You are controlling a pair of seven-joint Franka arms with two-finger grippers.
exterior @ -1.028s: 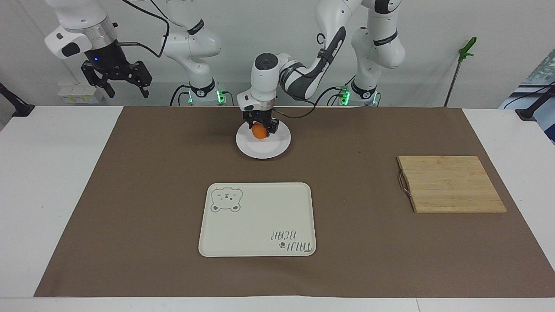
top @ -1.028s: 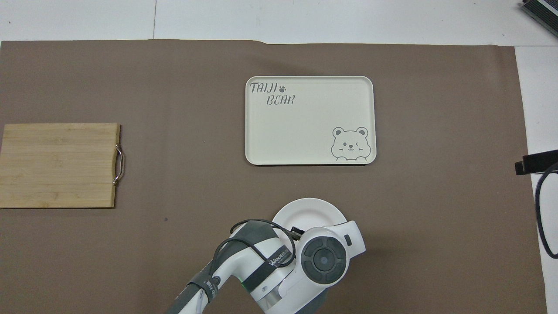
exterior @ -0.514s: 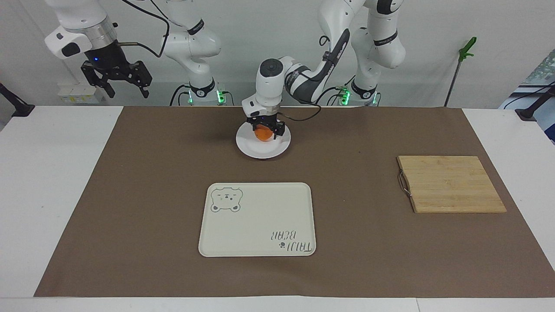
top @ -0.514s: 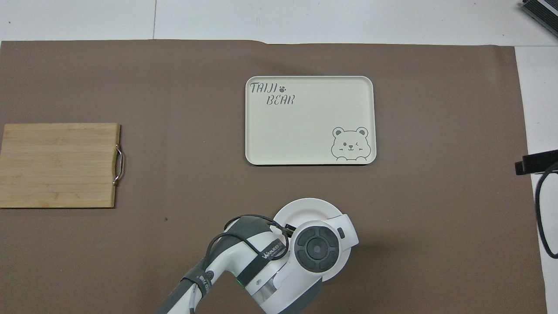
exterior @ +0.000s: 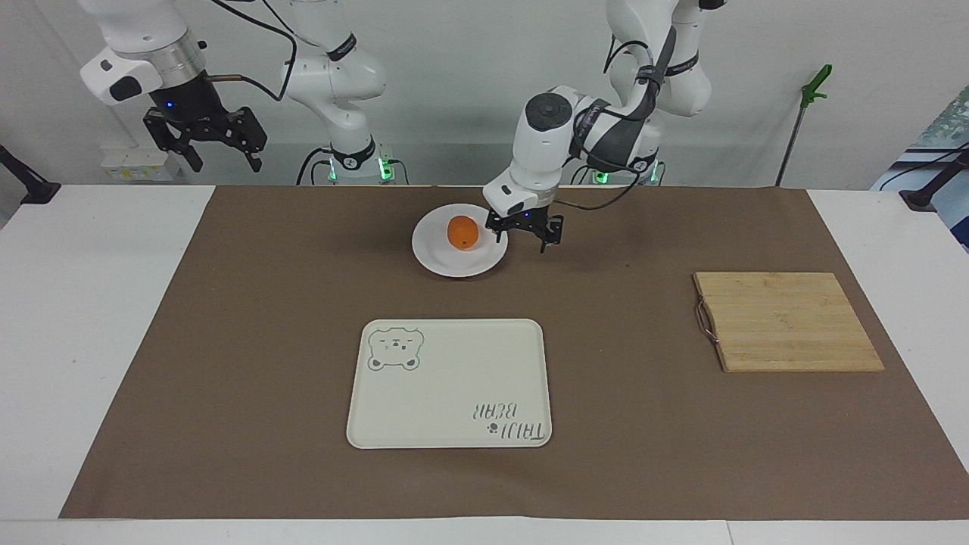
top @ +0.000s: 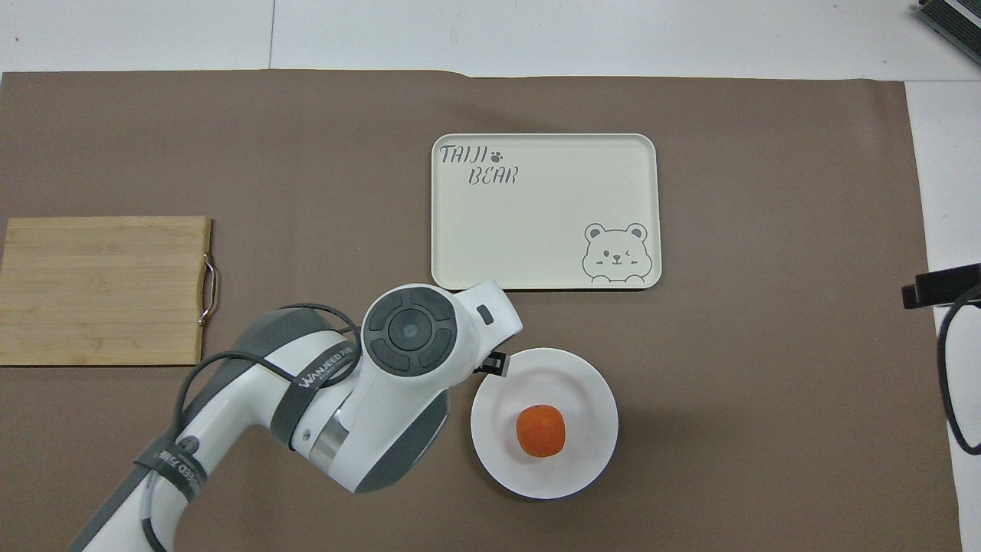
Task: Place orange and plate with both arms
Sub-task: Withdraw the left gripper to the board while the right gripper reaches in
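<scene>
The orange (exterior: 462, 232) is sitting on the plate (exterior: 447, 261). It is small, round and bright, with tiny dimples in its skin. It is resting a little off the middle of the plate, toward the robots. Nothing is touching it.

The plate is round, white and shiny, with a low raised rim. It is lying flat on the brown mat (exterior: 227, 341), nearer to the robots than the tray (exterior: 447, 401).

The left pincer (exterior: 526, 240) is hanging low just beside the plate, toward the left arm's end of the counter (exterior: 91, 303). Its two black fingers are standing apart and it is holding nothing.

The right pincer (exterior: 219, 155) is waiting high up over the right arm's end of the counter. Its fingers are spread wide and it is holding nothing.

The tray is cream and has a bear drawing in one corner and letters in another. It is lying flat on the mat.

A wooden board (exterior: 787, 322) with a small metal handle is lying toward the left arm's end, well apart from the plate.
</scene>
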